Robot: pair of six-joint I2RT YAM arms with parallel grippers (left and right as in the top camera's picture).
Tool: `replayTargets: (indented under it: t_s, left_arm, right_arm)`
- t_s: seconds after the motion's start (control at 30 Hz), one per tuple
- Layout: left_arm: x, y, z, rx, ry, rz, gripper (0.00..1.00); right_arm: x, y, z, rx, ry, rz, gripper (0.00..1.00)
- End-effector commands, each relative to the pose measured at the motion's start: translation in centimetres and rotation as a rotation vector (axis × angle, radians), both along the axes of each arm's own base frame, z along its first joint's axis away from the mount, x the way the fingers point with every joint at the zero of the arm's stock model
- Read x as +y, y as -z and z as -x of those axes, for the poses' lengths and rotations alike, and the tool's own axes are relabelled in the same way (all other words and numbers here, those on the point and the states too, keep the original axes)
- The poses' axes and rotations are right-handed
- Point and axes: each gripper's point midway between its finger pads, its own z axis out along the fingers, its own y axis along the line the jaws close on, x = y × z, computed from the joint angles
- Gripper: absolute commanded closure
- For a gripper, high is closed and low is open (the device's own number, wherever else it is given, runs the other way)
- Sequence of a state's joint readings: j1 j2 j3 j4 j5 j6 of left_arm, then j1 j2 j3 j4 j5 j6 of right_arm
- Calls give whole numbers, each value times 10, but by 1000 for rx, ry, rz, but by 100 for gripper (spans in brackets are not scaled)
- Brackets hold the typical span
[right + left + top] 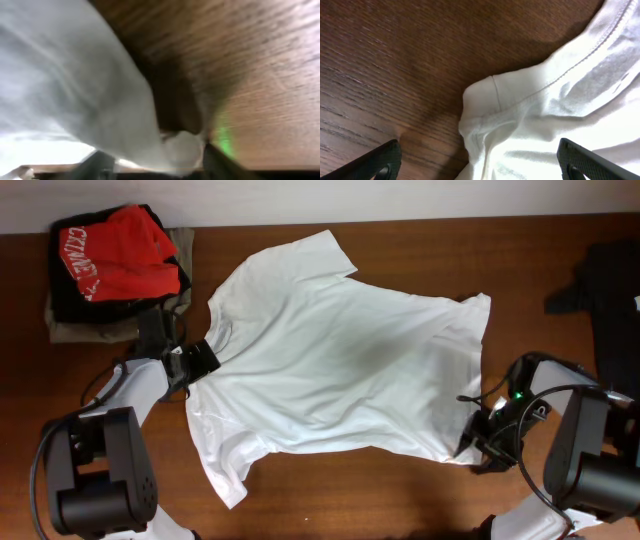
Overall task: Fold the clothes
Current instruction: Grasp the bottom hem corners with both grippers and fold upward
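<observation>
Shirt (340, 370) collar sits inside left gripper (203, 360); right gripper (478, 448) pinches hem corner

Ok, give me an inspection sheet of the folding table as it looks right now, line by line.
Surface: brown wooden table, wood showing around the garments.
Job's things: white T-shirt spread flat, unfolded; folded stack at the far left corner, red on top; dark garment at the right edge.
Clutter: nothing seen.
Grippers: left gripper open at the shirt's edge near the collar; right gripper at the hem corner, view blurred, state unclear.
Cables: black cables loop over the right arm.
Surroundings: pale wall behind the table.
</observation>
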State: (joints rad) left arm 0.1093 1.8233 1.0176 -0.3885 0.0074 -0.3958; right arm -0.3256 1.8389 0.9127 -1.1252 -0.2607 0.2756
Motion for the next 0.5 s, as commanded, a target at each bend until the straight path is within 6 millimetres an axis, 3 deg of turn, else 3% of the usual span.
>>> replayTargets:
  t_s: [0.0, 0.1, 0.2, 0.33, 0.47]
  left_arm:
    - [-18, 20, 21, 87, 15, 107, 1]
    - [-34, 15, 29, 134, 38, 194, 1]
    - [-35, 2, 40, 209, 53, 199, 1]
    - [-34, -31, 38, 207, 53, 196, 1]
    - [-34, -72, 54, 167, 35, 185, 1]
  right_arm:
    - [2, 4, -5, -22, 27, 5, 96]
    - [-2, 1, -11, -24, 53, 27, 96]
    - [-29, -13, -22, -18, 101, 104, 96]
    - [-79, -51, -37, -103, 213, 194, 96]
    - [-100, -73, -33, -151, 277, 253, 96]
